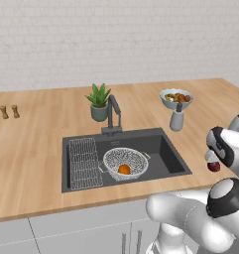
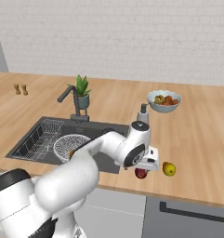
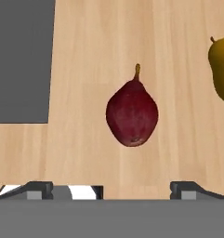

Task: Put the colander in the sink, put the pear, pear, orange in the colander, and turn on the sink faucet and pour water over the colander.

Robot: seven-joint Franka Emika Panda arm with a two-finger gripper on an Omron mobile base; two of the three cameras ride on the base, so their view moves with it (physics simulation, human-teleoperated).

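Colander (image 1: pixel 125 163) and orange (image 1: pixel 124 169) already sit in the sink (image 1: pixel 163 149); right of the sink, the empty, wide-open gripper (image 3: pixel 111 189) hovers over the red pear (image 3: pixel 132 114), yellow pear (image 2: pixel 168 168) beside; faucet (image 1: pixel 113 115) unused.

- The arm (image 2: pixel 85 162) is built of glossy white, rounded shells that swell into fat tubes.
- Dark grey to black rounded caps and rings mark its joints, one at the wrist and one low on the big lower segment.
- The end effector (image 2: pixel 148 163) has a boxy white body under a short white cylinder with a dark top.
- Its two fingertips (image 3: pixel 36 189) are small, dark grey and blocky, with lighter grey inner faces.
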